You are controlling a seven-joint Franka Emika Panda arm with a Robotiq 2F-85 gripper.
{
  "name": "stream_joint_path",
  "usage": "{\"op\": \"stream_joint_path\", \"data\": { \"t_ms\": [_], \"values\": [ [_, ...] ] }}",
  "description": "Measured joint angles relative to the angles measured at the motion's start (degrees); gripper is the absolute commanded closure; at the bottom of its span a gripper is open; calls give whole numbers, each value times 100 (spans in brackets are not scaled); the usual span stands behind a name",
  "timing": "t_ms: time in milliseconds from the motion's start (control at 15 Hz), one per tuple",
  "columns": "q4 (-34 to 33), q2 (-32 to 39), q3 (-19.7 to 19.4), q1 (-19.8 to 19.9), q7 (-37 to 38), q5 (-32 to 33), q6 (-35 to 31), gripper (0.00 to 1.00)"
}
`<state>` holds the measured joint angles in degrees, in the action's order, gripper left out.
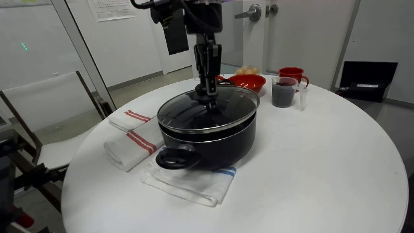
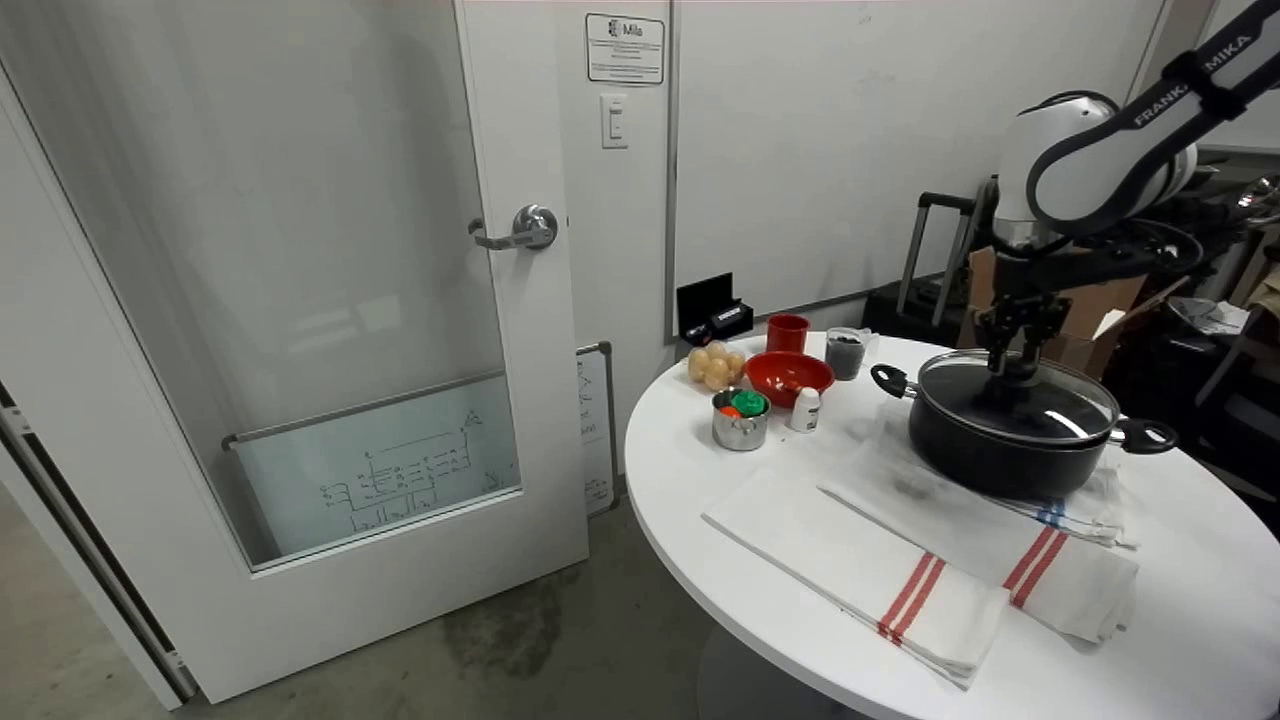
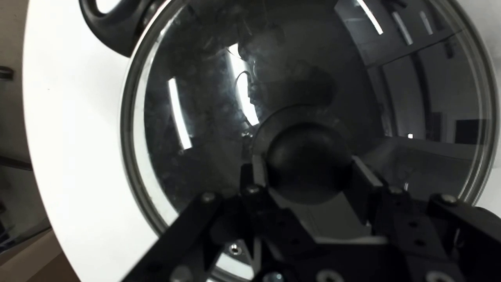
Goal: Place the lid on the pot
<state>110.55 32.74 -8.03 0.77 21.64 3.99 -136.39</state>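
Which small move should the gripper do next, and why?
Perhaps nudge the gripper, holding the lid by its knob, rightward in the wrist view before lowering: there, white table shows through the lid's left side, and an exterior view shows a gap between lid and pot.

Round white table (image 1: 317,161), we see it in both exterior views. Directly on it we have two folded white towels with red stripes (image 2: 850,560), side by side, plus a white towel with blue stripes (image 1: 194,187), partly hidden under the pot (image 1: 223,149). We can't tell if the pot's base also meets the table. Near the edge we count: red bowl (image 2: 768,390), white bottle (image 2: 805,411) near it, metal cup (image 2: 738,434) near the bottle, clump of round tan items (image 2: 715,368) by the bowl (can't ID them), red mug (image 2: 787,336) and clear measuring cup (image 1: 283,95) near each other.
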Motion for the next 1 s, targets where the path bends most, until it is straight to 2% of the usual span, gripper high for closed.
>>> {"op": "stream_joint_path", "data": {
  "t_ms": [1000],
  "values": [
    [-31, 76, 0, 14, 0, -251, 4, 75]
  ]
}}
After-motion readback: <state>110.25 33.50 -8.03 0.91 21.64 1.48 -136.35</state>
